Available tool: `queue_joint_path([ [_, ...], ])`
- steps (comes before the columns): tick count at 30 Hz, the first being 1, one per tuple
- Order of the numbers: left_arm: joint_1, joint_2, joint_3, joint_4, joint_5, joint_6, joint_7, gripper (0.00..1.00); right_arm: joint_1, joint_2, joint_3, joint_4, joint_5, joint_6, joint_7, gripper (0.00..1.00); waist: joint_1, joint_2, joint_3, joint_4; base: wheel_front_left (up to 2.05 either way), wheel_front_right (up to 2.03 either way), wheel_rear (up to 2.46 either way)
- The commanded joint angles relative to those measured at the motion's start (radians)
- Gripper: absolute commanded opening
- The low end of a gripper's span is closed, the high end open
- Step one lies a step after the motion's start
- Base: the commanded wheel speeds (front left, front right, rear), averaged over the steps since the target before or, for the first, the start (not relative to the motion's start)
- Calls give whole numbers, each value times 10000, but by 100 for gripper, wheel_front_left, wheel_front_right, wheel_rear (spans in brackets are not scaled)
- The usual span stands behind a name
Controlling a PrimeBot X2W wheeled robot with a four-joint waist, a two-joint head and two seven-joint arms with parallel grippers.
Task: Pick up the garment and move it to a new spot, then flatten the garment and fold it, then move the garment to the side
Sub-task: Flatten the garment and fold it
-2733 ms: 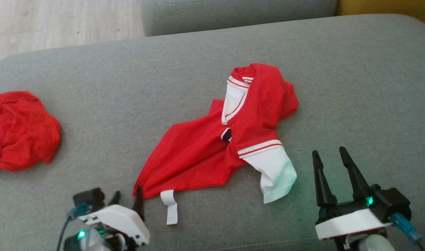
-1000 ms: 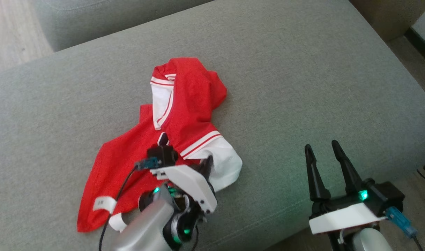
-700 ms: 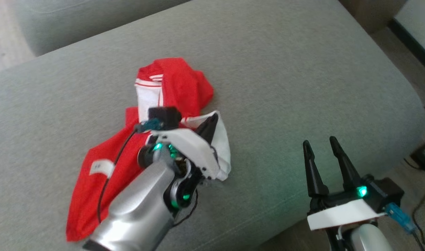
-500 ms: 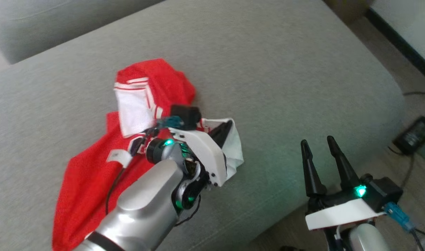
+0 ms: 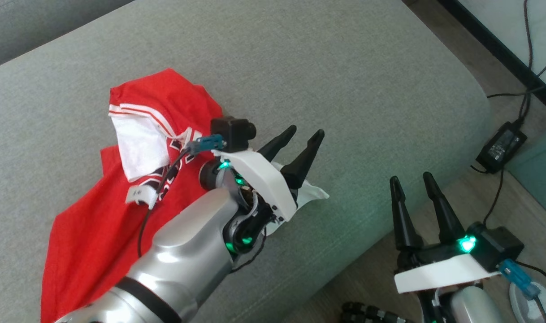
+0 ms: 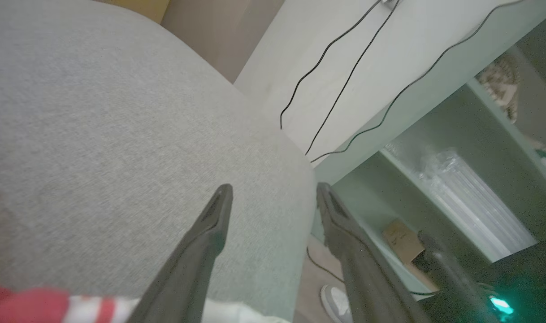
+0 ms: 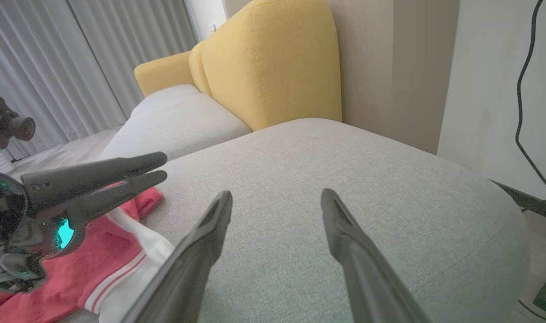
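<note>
garment (image 5: 98, 233): red/white, crumpled on grey sofa cushion (image 5: 344, 89), left of centre | left gripper (image 5: 306, 131): fingers spread, empty, raised just above white sleeve (image 5: 312, 194) | right gripper (image 5: 410, 177): spread, empty, near cushion front edge, well apart from garment

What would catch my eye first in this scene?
The red jersey with white sleeves, lying crumpled on the grey sofa cushion. Next, the silver left arm stretched over it, its dark jaws open above one white sleeve. In the right wrist view, a yellow backrest stands beyond the cushion.
</note>
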Motion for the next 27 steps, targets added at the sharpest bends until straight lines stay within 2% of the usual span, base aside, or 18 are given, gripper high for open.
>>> queue_joint_path([
  [1, -440, -25, 137, -393, -393, -35, -360, 100, -356, -45, 191, -304, 76, 77, -65, 100, 0, 0, -10, 15, 0, 0, 0],
  [6, -626, -26, -373, -307, -467, 150, -828, 100, -455, -45, 292, -256, 21, 77, -65, 100, 0, 0, -109, 174, 0, 0, 0],
  [10, -738, -26, -747, -329, 22, 539, -1068, 100, -446, -45, 205, -294, -98, 77, -65, 100, 0, 0, -265, 591, 0, 0, 0],
  [14, -390, -24, -521, -700, 283, 1019, -1146, 100, -364, -45, 99, -382, -308, 77, -65, 100, 0, 0, -505, 1048, 0, 0, 0],
  [17, 74, 185, 2, -1290, 943, 1503, -1159, 100, -261, -45, 31, -465, -543, 77, -65, 100, 0, 0, -718, 1405, 0, 0, 0],
  [22, 1539, 840, 1176, -2804, 2540, 2555, -1162, 100, 9, -45, -208, -593, -959, 77, -65, 100, 0, 0, -1146, 2126, 0, 0, 0],
  [23, 2265, 1090, 1644, -3403, 3140, 2901, -1163, 100, 136, -45, -335, -606, -1100, 77, -65, 100, 0, 0, -1325, 2447, 0, 0, 0],
  [27, 3780, 1478, 2675, -4358, 4125, 3453, -1163, 100, 367, -45, -587, -611, -1360, 77, -65, 100, 0, 0, -1632, 3110, 0, 0, 0],
])
